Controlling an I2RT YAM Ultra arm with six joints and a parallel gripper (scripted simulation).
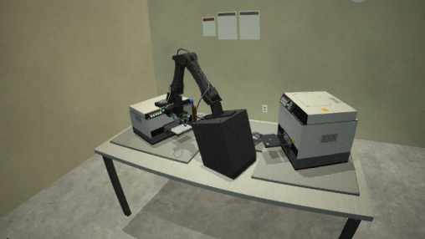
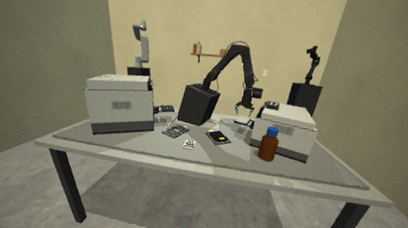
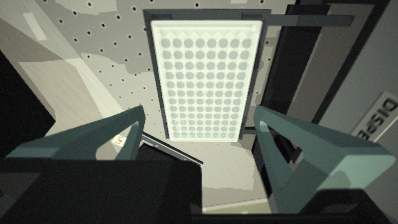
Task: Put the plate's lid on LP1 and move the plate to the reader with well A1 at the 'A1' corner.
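The pale well plate (image 3: 205, 80) lies on the dispenser's dark stage, and its wells show through what looks like a clear lid. It is also in the top view (image 1: 181, 129) and the exterior view (image 2: 243, 120). My gripper (image 3: 199, 111) is open and empty and hangs straight above the plate's near end, one finger to each side, without touching it. It shows above the stage in the top and exterior views (image 1: 182, 120) (image 2: 243, 108). The reader (image 1: 315, 127) stands at the other end of the table, with its dark stage (image 1: 272, 140) empty.
The dispenser body (image 1: 161, 116) is close beside the plate. The brown bottle with a blue cap (image 2: 269, 143) stands in front of the dispenser. Two dark bench nests (image 2: 176, 130) (image 2: 218, 137) lie mid-table; I cannot read their names. The black arm base (image 1: 223, 142) stands between the machines.
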